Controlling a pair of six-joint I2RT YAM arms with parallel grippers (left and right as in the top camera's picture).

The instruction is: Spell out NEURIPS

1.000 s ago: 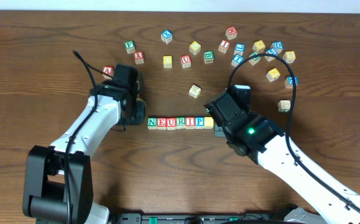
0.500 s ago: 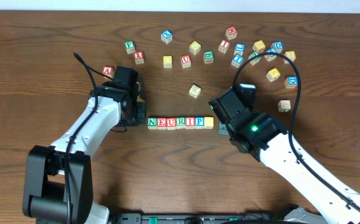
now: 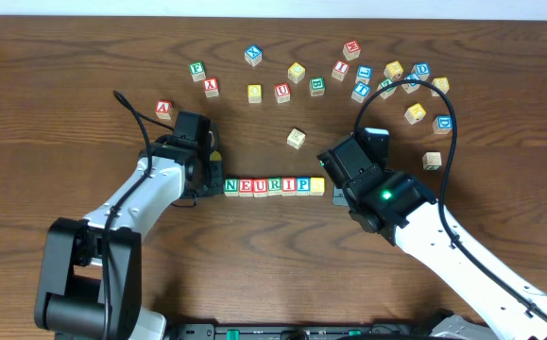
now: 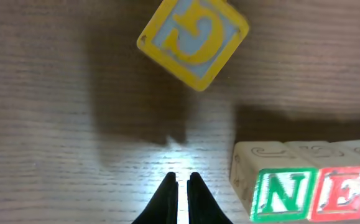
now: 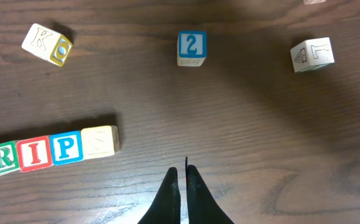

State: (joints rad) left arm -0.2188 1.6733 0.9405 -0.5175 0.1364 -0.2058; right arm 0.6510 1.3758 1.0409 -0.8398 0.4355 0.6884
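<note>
A row of cubes lies mid-table: N [image 3: 231, 186], E [image 3: 246, 186], U [image 3: 260, 186], R [image 3: 274, 186], I [image 3: 288, 185], P [image 3: 302, 185] and a yellow-faced cube [image 3: 317, 185] at the right end. My left gripper [image 3: 214, 182] is shut and empty just left of the N cube [image 4: 283, 196]; its tips [image 4: 180, 182] rest over bare wood. My right gripper [image 3: 335, 195] is shut and empty just right of the yellow-faced cube [image 5: 101, 141], a small gap away; its tips [image 5: 181, 177] are over bare wood.
A yellow-framed cube [image 4: 193, 38] lies just beyond the left gripper. A loose cube [image 3: 296, 139] sits behind the row. Several other letter cubes lie scattered along the back, from A [image 3: 163, 108] to the far right [image 3: 432, 160]. A "2" cube [image 5: 192, 46] lies ahead of the right gripper.
The right gripper has drawn back a little from the yellow-faced cube at the row's right end. The left gripper has shifted slightly toward the N end. The row has not moved.
</note>
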